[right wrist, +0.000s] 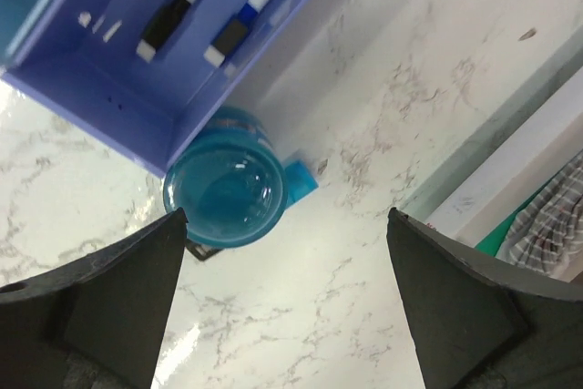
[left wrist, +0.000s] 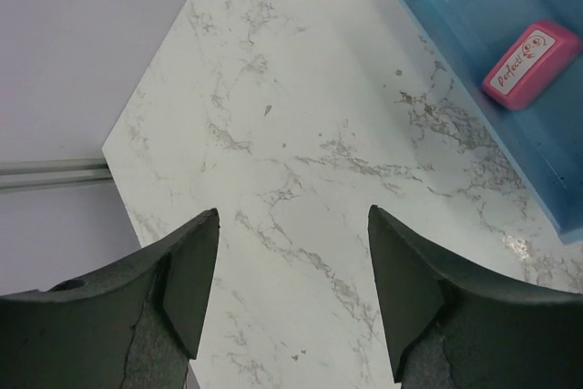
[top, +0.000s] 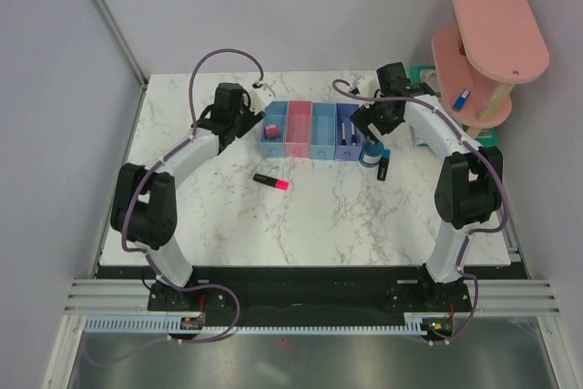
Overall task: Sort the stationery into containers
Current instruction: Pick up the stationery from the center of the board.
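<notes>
View from above: left arm stretched forward, left gripper (top: 241, 118) beside leftmost blue tray (top: 271, 145); right arm folded inward, right gripper (top: 372, 134) over round blue pot (top: 370, 154). Pink-tipped highlighter (top: 271, 181) on table (top: 209, 216) near trays.
Left wrist: jaws apart, empty; pink eraser (left wrist: 531, 64) in blue tray, printed "Perfect".
Right wrist: jaws wide, nothing gripped; pot just beside violet-blue tray (right wrist: 109, 88) corner.

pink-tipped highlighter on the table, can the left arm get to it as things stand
Probably yes: the highlighter lies alone on the bare table, nothing beside it, and the left gripper hangs open and empty nearby.
</notes>
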{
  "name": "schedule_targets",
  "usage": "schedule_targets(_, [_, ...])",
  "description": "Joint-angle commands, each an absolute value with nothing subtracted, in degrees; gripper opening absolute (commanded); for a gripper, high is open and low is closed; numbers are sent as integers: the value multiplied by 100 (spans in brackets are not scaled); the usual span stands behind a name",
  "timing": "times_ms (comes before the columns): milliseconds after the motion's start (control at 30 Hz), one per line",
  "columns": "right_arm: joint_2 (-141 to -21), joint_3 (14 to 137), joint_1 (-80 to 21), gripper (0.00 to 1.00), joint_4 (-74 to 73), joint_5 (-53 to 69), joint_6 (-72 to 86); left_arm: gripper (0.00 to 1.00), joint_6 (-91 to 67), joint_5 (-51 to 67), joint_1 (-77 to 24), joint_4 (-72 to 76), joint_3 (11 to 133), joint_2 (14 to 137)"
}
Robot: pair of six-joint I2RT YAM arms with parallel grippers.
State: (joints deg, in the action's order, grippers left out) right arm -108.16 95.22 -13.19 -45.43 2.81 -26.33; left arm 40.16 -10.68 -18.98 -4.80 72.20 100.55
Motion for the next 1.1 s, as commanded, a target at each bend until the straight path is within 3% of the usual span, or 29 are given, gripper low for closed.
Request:
schedule_targets(0, [-10836, 9299, -1231, 98, -4860, 589, -3462, 73, 3753, -1292, -1907, -755, 7049, 9475])
schedule_targets(467, [-11118, 9141, -1204, 98, -5115, 1441, -4499, 75, 3683, -1573, -1890, -1230, 6583, 8420])
schedule_targets(1067, [-11689, 9158, -1204, 98, -4588, 1424, -4263, 75, 3718, -1608, -1898, -1432, 6328, 8139])
